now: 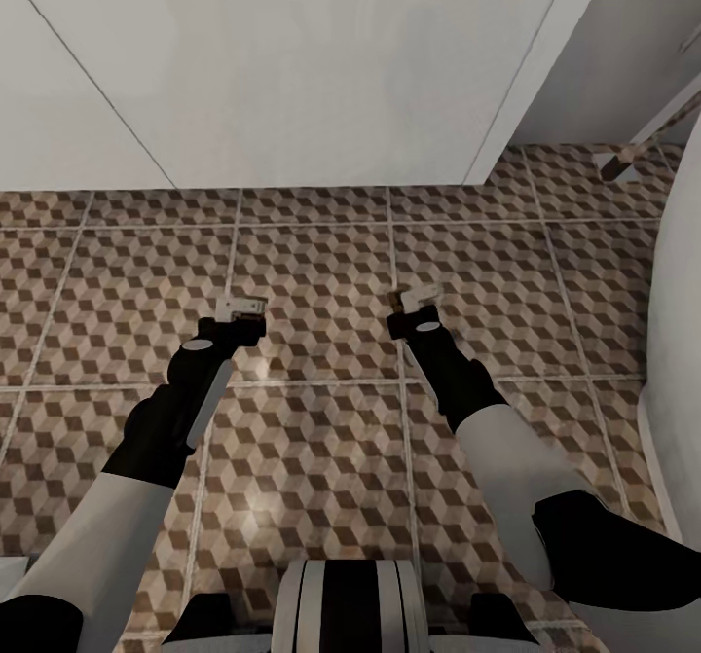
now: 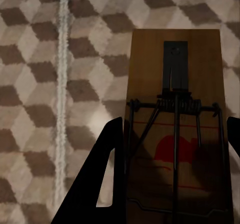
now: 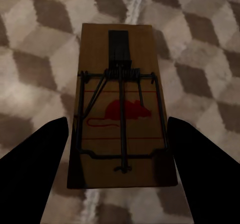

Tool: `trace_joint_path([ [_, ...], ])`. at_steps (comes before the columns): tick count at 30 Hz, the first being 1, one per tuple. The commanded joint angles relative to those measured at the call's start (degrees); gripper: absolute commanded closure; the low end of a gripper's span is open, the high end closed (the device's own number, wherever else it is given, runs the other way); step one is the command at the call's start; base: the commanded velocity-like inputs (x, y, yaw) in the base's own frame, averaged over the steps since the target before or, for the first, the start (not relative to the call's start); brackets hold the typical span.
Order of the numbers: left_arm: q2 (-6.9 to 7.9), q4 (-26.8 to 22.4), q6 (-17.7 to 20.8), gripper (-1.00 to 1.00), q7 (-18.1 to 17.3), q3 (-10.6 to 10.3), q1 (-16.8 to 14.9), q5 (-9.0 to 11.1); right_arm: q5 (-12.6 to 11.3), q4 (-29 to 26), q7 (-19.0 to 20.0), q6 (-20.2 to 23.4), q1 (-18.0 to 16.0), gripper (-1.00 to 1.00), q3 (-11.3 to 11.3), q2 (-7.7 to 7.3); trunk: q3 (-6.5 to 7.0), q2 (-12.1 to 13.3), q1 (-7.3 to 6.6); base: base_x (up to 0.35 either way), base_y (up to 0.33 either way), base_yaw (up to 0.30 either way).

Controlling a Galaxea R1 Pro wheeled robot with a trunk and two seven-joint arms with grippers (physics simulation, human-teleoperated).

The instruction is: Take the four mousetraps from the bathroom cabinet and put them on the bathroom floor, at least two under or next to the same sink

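Mousetraps ride in both grippers, one each, above the bathroom floor with its brown cube tiles. A white wall stands on the far side. The left gripper pinches one mousetrap between its jaws; the right gripper pinches another mousetrap. I think neither is set down yet, and two more are left to fetch

No readable words or numbers anywhere — the brown wooden mousetrap board bears just a red mouse silhouette between red lines.
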Motion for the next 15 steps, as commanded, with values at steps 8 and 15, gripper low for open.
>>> trace_joint_path([
  [8, 0.25, 0.4, -8.0, 1.0, 0.6, -2.1, -0.1, -1.0, 0.4, 1.0, -0.1, -0.9, 0.0, 1.0, 3.1, 0.0, -1.81, -0.1, 0.19, 0.0, 0.0, 0.0],
  [15, 0.25, 0.6, -8.9, 1.0, 0.6, -2.2, -0.1, -2.8, 0.4, 2.1, 0.0, -2.1, 0.0, 1.0, 3.3, 0.0, -3.36, -0.2, 0.37, 0.0, 0.0, 0.0],
])
